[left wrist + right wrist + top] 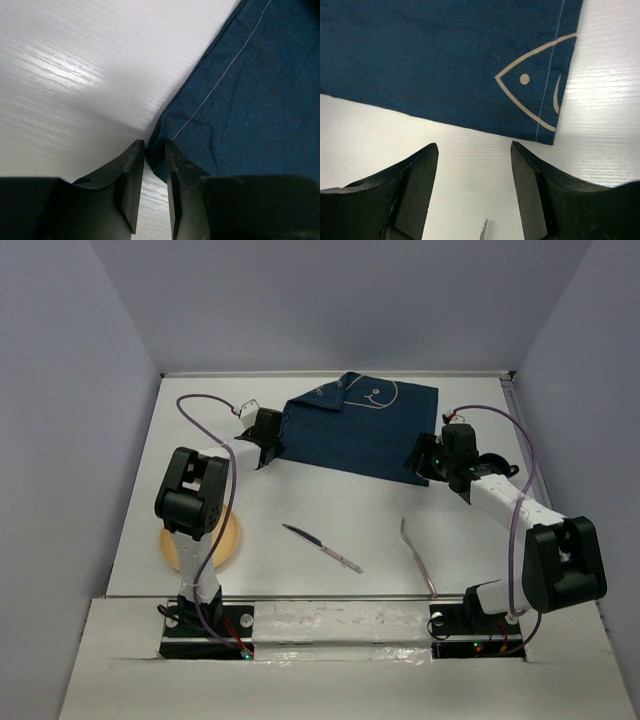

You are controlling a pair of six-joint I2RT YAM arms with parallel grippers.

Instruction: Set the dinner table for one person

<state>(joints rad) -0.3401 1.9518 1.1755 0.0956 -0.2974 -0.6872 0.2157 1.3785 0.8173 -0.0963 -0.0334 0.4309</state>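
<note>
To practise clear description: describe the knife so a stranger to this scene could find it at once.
On the white table, look on the near side of the dark blue cloth, about midway across. The knife lies there at a slant, left of the fork; only it has a dark, pointed blade.

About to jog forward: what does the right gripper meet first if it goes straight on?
Probably the near edge of the placemat, close to its corner. The open right gripper is over bare table just short of it. Depth is unclear.

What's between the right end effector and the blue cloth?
Only bare table separates the right end effector from the blue cloth; the right wrist view shows it.
</note>
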